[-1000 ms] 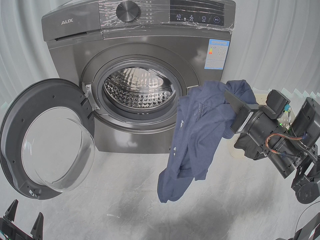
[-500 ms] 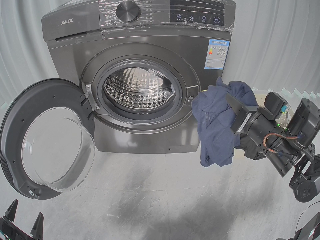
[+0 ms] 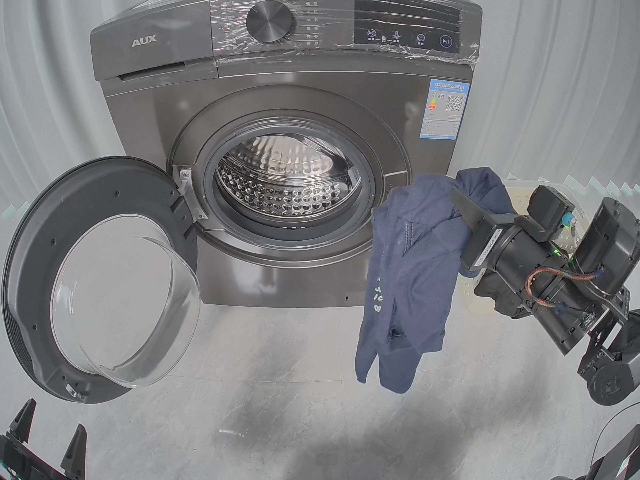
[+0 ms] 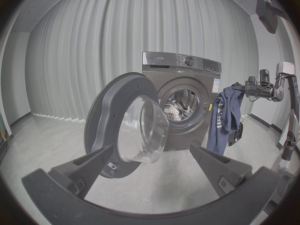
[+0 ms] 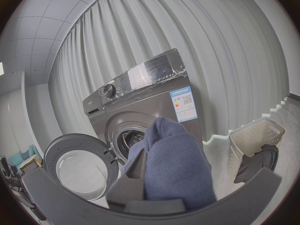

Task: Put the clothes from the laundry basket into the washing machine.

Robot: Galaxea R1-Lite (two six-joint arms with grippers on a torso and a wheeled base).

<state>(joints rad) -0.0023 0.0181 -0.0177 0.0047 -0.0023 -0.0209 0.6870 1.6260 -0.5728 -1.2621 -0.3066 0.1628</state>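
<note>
A blue garment (image 3: pixel 410 268) hangs in the air to the right of the washing machine's (image 3: pixel 280 101) round opening, its tail dangling toward the floor. My right gripper (image 3: pixel 468 213) is shut on its upper end, level with the drum (image 3: pixel 290 175), which looks empty. The right wrist view has the blue cloth (image 5: pixel 176 169) bunched over the gripper (image 5: pixel 156 185). The white laundry basket (image 5: pixel 256 138) stands right of the machine with a dark garment (image 5: pixel 257 163) draped over its rim. My left gripper (image 3: pixel 47 435) sits low at the near left, open and holding nothing (image 4: pixel 153 169).
The machine's door (image 3: pixel 100 281) is swung wide open to the left, its glass bowl facing me. Pale floor (image 3: pixel 267 381) lies bare in front of the machine. Curtains (image 3: pixel 567 68) close off the back.
The head camera has shifted slightly. The blue garment swung: long and leftward, then bunched near the gripper, now hanging down again. The right gripper barely moved; the left barely moved too.
</note>
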